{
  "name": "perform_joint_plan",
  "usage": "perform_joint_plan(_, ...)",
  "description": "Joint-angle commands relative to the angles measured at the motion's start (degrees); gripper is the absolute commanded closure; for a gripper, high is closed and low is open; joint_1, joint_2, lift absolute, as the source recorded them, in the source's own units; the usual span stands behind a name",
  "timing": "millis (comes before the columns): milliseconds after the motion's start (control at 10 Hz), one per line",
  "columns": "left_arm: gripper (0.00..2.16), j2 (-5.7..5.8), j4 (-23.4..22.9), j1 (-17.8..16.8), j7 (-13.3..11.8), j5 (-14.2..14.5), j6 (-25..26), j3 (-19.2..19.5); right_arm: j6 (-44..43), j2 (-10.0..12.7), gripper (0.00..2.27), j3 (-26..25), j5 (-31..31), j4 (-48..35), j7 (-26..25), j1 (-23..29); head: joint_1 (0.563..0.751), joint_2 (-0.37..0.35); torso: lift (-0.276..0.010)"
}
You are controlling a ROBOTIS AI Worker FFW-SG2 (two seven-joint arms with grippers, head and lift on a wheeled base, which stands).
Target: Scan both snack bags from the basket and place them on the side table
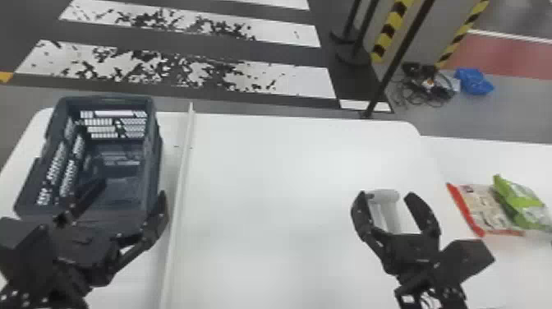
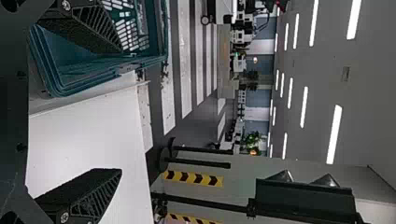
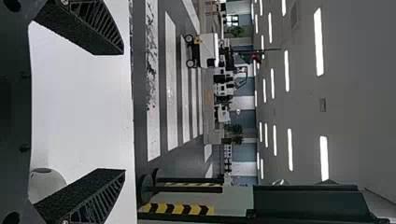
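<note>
A grey floor [image 1: 205,104] with broad white painted stripes, worn dark in patches, stretches out beyond everything. In front of it lies the main white surface [image 1: 263,185], rounded at its far corner, and just past its right-hand side comes the second one, the side table [image 1: 476,160]. The dark blue-grey basket [image 1: 155,156], an open box with slotted walls, stands on the left part of the main surface. Next in size is the left hand [image 1: 132,188] at the near end of the basket, fingers spread wide, one showing against the basket's inside and the other against its right side. The right hand [image 1: 386,194] is above the right part of the main surface, its fingers spread too. A narrow white strip [image 1: 179,185] runs front to back just to the right of the basket. Both snack bags lie on the side table at the right: the pale one with red edges [image 1: 480,205], and the green one [image 1: 519,201] partly overlapping it. Smallest is a whitish device [image 1: 384,197] with a rounded head, seen between the right hand's fingers in the head view; whether it touches either finger, I cannot tell.
</note>
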Motion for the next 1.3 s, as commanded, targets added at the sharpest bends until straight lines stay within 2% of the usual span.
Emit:
perform_joint_plan(0,0.09,-0.08,0.2,-0.1,0.0,0.0,0.0,0.0,0.0,0.1,0.02,0.0,-0.1,0.1,0.1,-0.1,0.695,-0.182,-0.074)
perform_joint_plan(1200,0.09,-0.17,1.8,-1.2,0.1,0.0,0.0,-0.3,0.7,0.1,0.02,-0.4,-0.7,0.9,0.0,-0.9,0.695,-0.189,-0.074)
